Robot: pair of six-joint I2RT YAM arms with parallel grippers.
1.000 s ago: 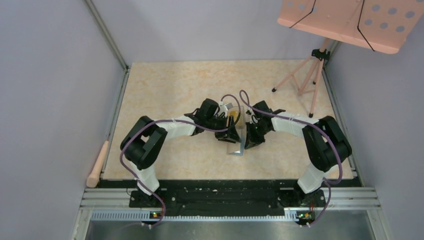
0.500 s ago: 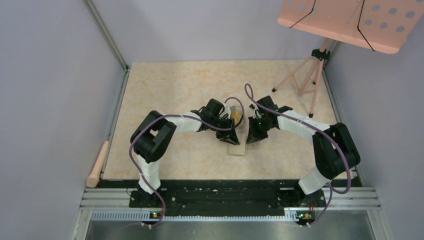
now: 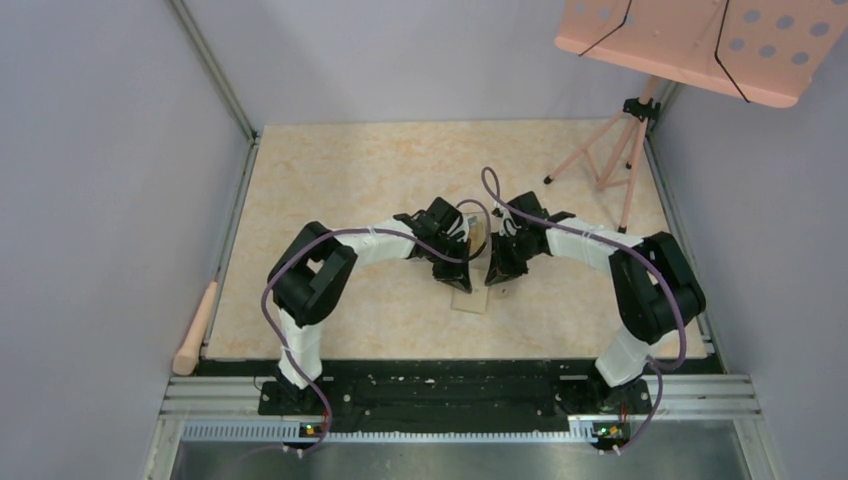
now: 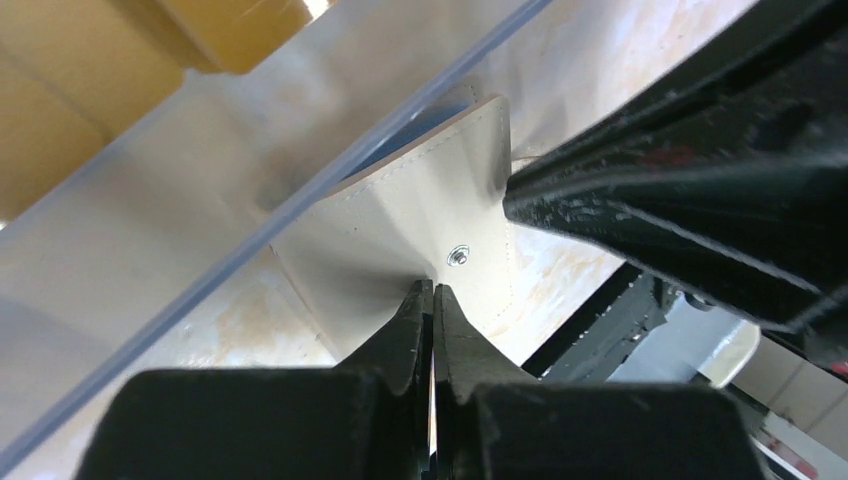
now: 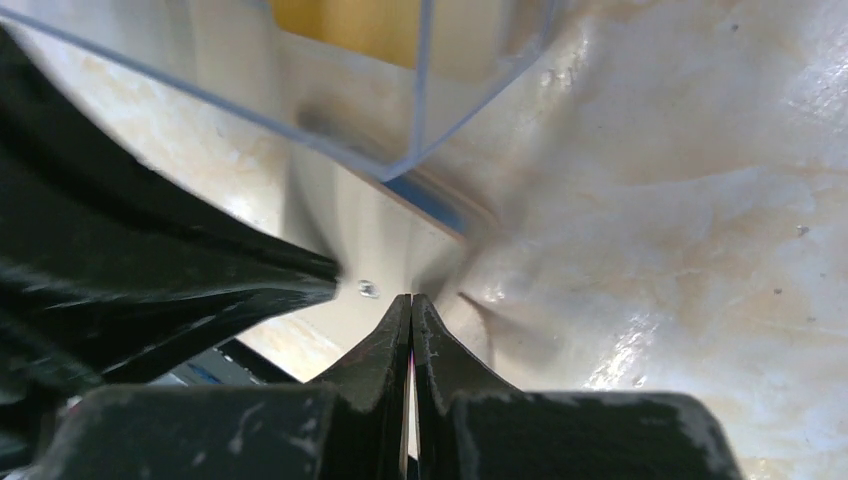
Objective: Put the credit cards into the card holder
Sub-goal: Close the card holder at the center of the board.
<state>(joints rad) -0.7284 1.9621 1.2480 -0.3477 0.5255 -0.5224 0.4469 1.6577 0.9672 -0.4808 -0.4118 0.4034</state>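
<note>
**A:** What does the overhead view give?

**B:** One table (image 3: 330,190), with two arms meeting mid-table over one card holder (image 3: 470,300). A pink stand (image 3: 700,45) is at the far right and a wooden handle (image 3: 195,328) lies off the left edge. The fingers are too small to read there.

**A:** And the wrist views?

**B:** The left hand (image 4: 432,290) is closed tight, its tips against the holder's beige flap, just beside its one snap dot (image 4: 458,256). The right hand (image 5: 411,300) is closed the same way, from the opposite side. Whether either pinches a fold, I cannot tell.

**A:** The credit cards (image 4: 70,100)?

**B:** Golden, inside one clear box (image 5: 420,110) just beyond the holder, seen from the wrists and from overhead. How many there are I cannot tell.
</note>
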